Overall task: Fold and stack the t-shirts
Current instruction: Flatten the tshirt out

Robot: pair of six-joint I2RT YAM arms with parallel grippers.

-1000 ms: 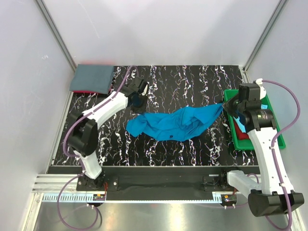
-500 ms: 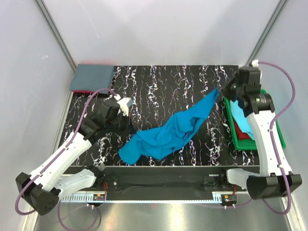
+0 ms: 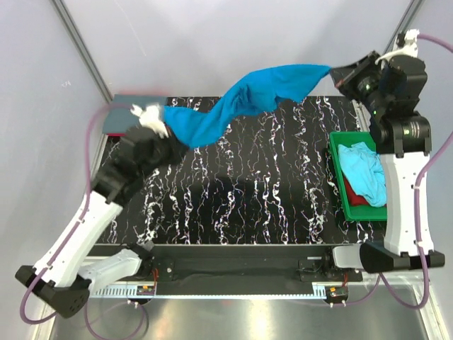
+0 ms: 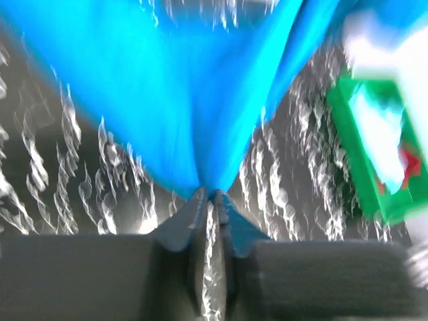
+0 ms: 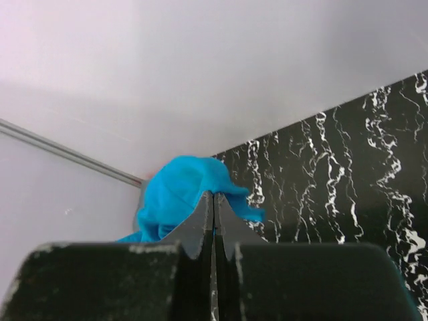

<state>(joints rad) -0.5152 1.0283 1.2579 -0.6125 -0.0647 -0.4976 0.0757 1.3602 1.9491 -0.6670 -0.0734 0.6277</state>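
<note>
My left hand at ten o'clock is starting to open and right hand at one is clamped closed on the blue shirt, stretched above the bench — I'd lower it evenly, taut, to lie flat

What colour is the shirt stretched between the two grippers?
Bright turquoise-blue. The shirt shows best from the top camera.
</note>
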